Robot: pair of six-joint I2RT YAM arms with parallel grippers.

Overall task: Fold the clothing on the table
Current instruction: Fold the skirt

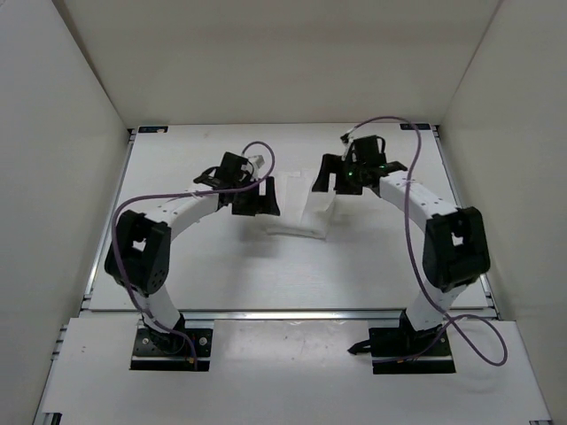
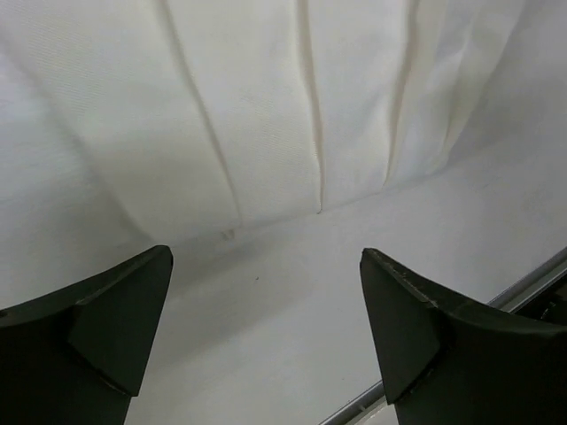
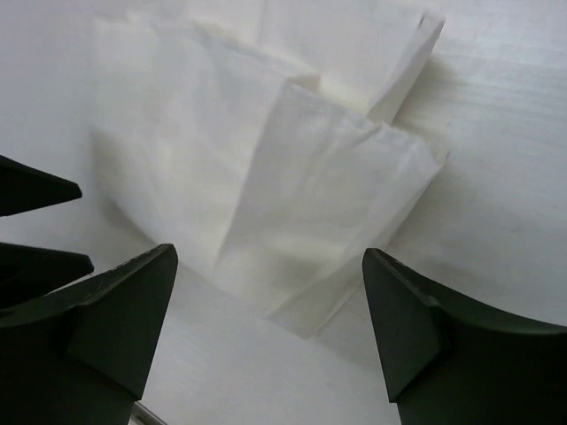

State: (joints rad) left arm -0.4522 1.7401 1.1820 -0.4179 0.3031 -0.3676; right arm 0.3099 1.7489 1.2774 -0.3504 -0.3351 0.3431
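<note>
The clothing [image 1: 306, 211] is a white pleated garment lying in a small folded stack in the middle of the table [image 1: 266, 274]. My left gripper [image 1: 260, 198] hovers at its left edge, open and holding nothing. My right gripper [image 1: 330, 175] stands at its far right corner, also open and empty. In the left wrist view the pleated fabric [image 2: 266, 106] lies flat ahead of the open left gripper [image 2: 266, 310]. The right wrist view shows the layered folds [image 3: 266, 177] just beyond the open right gripper [image 3: 270, 310], with bare table between its fingers.
White walls enclose the table on three sides. A metal rail [image 2: 532, 282] runs along the table edge near my left gripper. Dark fingers of the other gripper [image 3: 35, 190] show at the left edge of the right wrist view. Purple cables loop over both arms.
</note>
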